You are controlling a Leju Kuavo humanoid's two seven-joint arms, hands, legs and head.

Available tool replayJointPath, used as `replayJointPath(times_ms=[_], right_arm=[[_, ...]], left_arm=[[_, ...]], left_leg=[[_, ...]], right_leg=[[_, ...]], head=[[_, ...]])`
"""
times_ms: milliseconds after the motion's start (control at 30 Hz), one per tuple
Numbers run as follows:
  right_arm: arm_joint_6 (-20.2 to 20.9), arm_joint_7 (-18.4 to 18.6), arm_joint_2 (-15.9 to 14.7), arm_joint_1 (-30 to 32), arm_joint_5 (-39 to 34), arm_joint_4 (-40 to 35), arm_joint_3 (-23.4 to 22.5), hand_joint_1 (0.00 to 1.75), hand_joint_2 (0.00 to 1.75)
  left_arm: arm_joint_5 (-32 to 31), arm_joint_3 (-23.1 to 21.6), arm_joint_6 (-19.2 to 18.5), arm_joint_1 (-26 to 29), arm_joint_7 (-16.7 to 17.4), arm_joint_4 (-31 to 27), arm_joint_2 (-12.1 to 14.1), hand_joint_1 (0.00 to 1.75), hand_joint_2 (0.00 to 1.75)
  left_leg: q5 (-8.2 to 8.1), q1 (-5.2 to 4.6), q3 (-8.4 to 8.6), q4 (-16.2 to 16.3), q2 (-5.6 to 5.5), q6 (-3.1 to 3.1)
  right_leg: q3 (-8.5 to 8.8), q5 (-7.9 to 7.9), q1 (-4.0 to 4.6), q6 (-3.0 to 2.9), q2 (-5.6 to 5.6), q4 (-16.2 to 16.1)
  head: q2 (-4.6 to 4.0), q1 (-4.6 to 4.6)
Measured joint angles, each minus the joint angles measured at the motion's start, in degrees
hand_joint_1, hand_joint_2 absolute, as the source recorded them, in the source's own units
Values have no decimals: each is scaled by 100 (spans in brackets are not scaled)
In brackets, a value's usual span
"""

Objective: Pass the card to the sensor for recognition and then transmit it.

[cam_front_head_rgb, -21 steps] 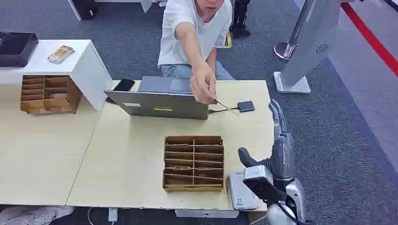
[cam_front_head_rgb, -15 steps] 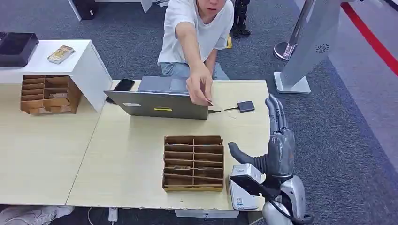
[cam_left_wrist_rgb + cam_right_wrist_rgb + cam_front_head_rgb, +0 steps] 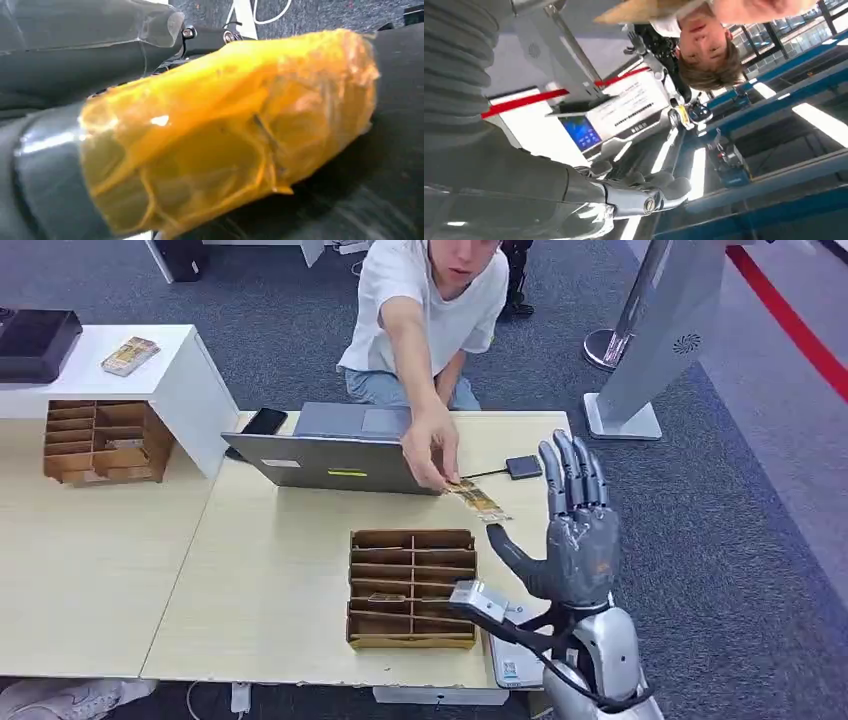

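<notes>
Pale worktop (image 3: 270, 580), right hand (image 3: 575, 540) raised wide and bare near its right edge, person's hand (image 3: 432, 452) holding card (image 3: 477, 500) at laptop (image 3: 335, 462); left hand's state unclear.

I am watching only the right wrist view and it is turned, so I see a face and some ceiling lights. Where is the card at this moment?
Observer: A person's hand holds the card out over the table, just in front of the laptop.
Operator: Is the right hand ready to take it?
Observer: The right hand is raised with its fingers spread and holds nothing. It is apart from the card.
Operator: And where is the sensor?
Observer: A small dark pad on a cable lies on the table beyond the card. I cannot tell for sure that it is the sensor.
</notes>
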Motion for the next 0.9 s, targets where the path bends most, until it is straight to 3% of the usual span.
replayJointPath(times_ms=[500,533,567,667,900], right_arm=[[15,332,-28,-350,430,332,363,0,175],[13,345,-31,-365,437,345,385,115,175],[13,352,-33,-378,450,360,400,162,175],[18,372,-48,-411,454,396,420,175,175],[66,407,-74,-436,457,446,490,175,175]], left_arm=[[81,-207,0,-47,-2,7,-2,0,0],[101,-225,0,-47,-4,7,-2,0,0],[111,-234,0,-47,-2,7,-2,0,0],[175,-256,0,-46,0,7,-2,0,0],[225,-273,0,-47,0,7,0,0,0]], left_leg=[[0,0,0,0,0,0],[0,0,0,0,0,0],[0,0,0,0,0,0],[0,0,-1,0,-1,0],[0,0,-1,0,0,0]], right_leg=[[0,0,0,0,0,0],[0,0,0,0,0,0],[0,0,0,0,0,0],[0,0,0,0,0,0],[-1,0,0,0,0,0]], head=[[0,0],[-2,0],[-2,0],[0,0],[0,0]])
